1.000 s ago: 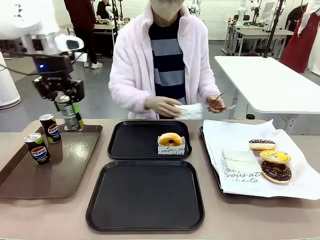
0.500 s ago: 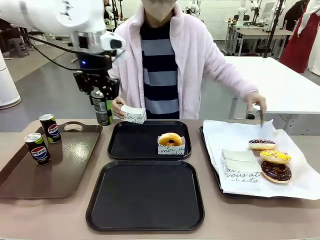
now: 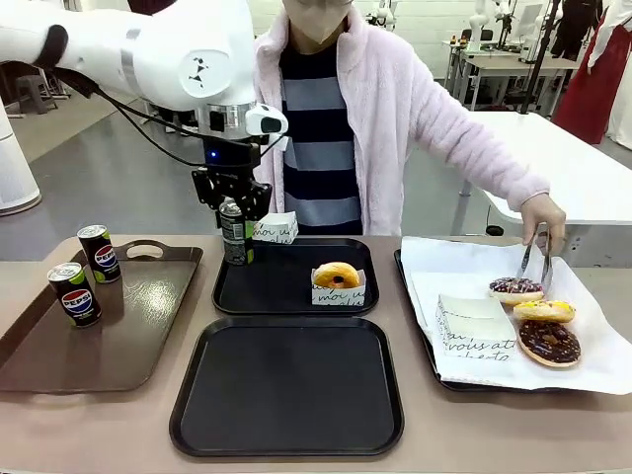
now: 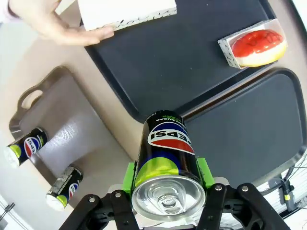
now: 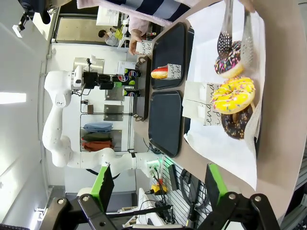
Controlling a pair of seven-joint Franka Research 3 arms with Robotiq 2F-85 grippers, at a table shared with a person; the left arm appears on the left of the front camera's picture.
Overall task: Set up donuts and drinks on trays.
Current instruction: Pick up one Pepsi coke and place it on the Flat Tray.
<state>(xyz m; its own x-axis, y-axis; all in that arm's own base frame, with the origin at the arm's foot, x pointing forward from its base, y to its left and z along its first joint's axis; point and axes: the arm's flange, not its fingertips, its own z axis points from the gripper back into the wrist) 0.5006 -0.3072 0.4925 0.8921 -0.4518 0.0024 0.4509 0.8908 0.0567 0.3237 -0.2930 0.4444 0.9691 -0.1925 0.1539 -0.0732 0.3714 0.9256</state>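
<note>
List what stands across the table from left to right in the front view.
Near Pepsi can, far Pepsi can, held Pepsi can in the left claw, hand-held paper sleeve, golden donut, flat paper sleeve, group of three donuts.

Left arm [image 3: 148,49] extended, left end effector [image 3: 233,212] pointing down, clamped on a can [image 3: 235,242], right end effector [image 5: 158,184] spread wide
</note>
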